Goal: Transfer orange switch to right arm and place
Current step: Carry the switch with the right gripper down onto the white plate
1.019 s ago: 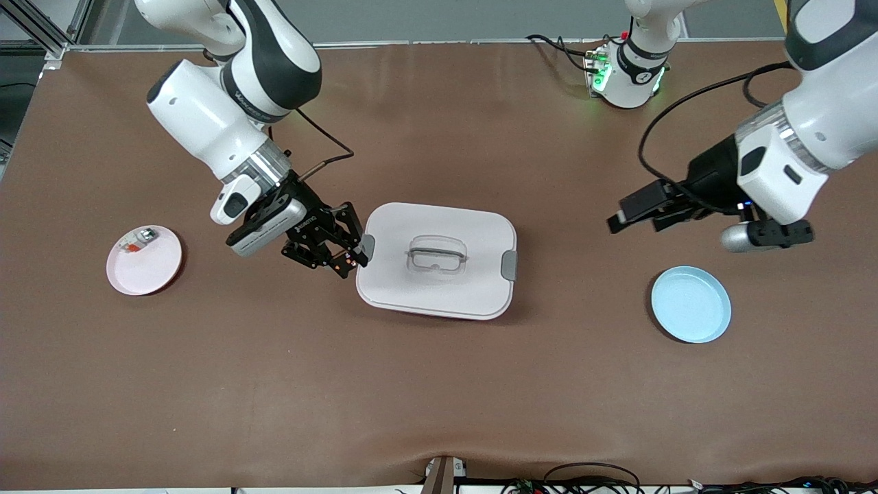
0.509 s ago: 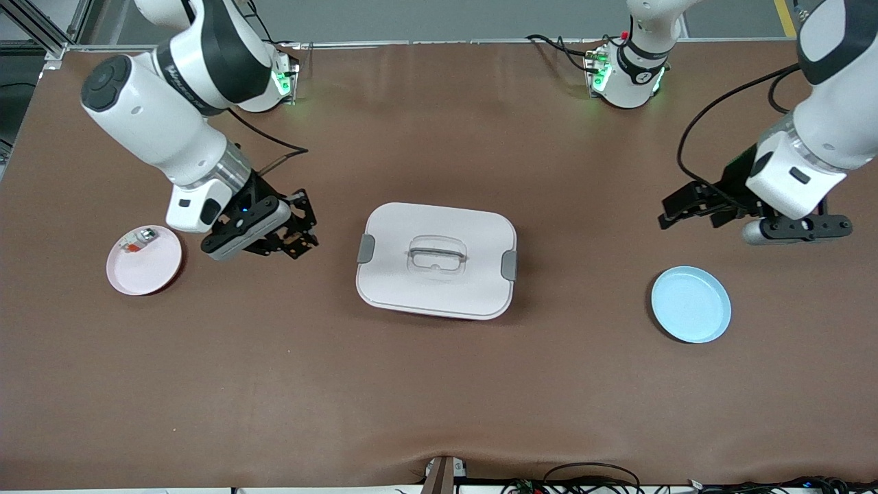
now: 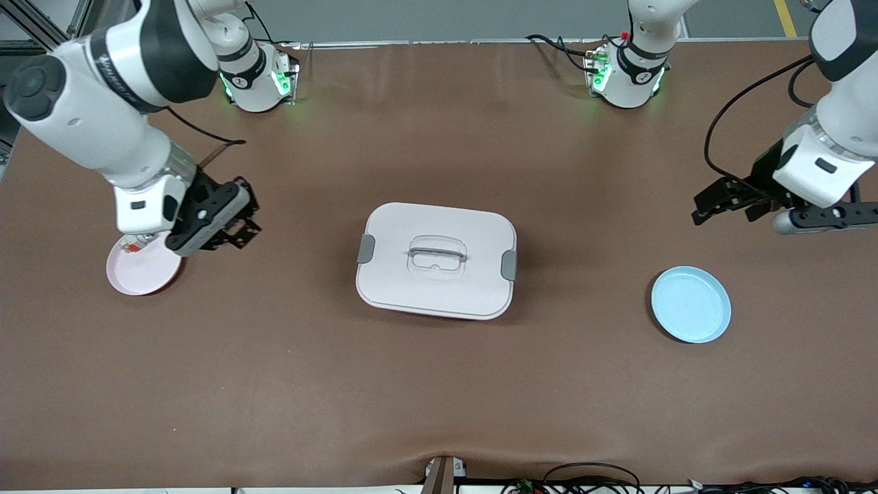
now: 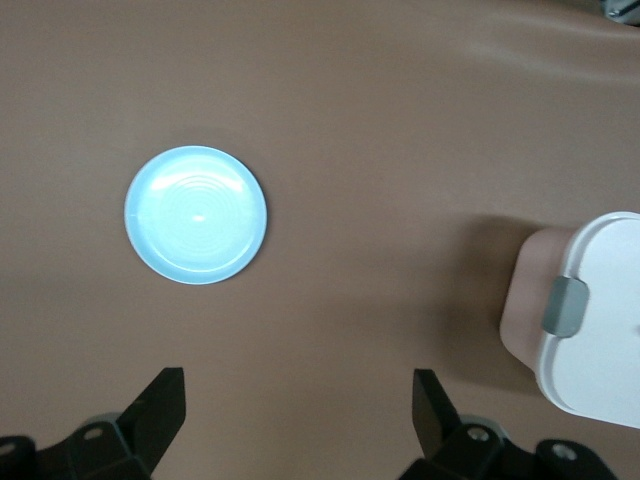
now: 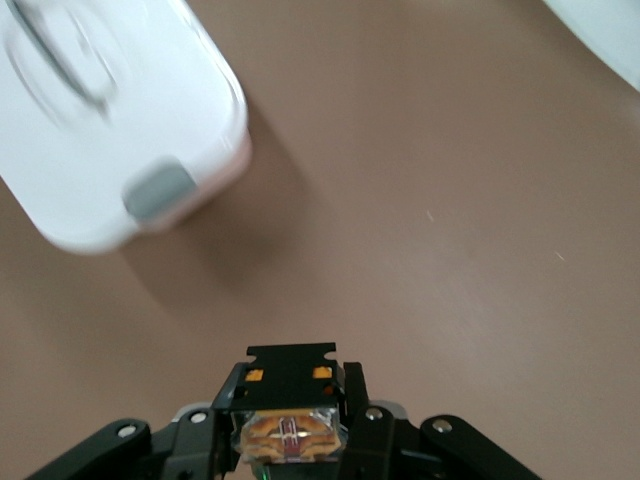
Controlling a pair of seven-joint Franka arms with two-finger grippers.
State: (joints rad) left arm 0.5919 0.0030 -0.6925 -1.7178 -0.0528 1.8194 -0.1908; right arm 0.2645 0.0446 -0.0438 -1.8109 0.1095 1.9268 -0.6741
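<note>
Spreading from edge to edge, a brown matte table cover (image 3: 274, 384) fills the front view, slightly rippled at its nearest edge, where black cables (image 3: 590, 473) lie at about six o'clock.

Next up the view, at roughly four o'clock, a pale blue plate (image 3: 691, 304) sits with nothing on it. A white lidded box (image 3: 436, 261) with grey side clips and a recessed handle lies at the centre. At nine o'clock rests a pink plate (image 3: 140, 274), carrying a small silvery-white piece with a red-orange bit (image 3: 134, 241) on its farther rim, partly covered by the right arm's wrist.

The right gripper (image 3: 236, 230) hangs over bare cover just beside the pink plate, between it and the box. Its wrist view shows the fingers (image 5: 355, 400) pressed narrowly against the orange switch (image 5: 290, 375), a small clear block with orange-brown parts inside, held off the table.

The left gripper (image 3: 713, 204) hovers at three o'clock over bare cover, above the area just farther than the blue plate; its fingers (image 4: 160, 400) stand wide apart with nothing between them.

Both arm bases (image 3: 257, 75) show green lights at eleven and one o'clock. Past them runs a grey floor strip (image 3: 446, 17), with metal framing (image 3: 41, 27) at ten o'clock.
</note>
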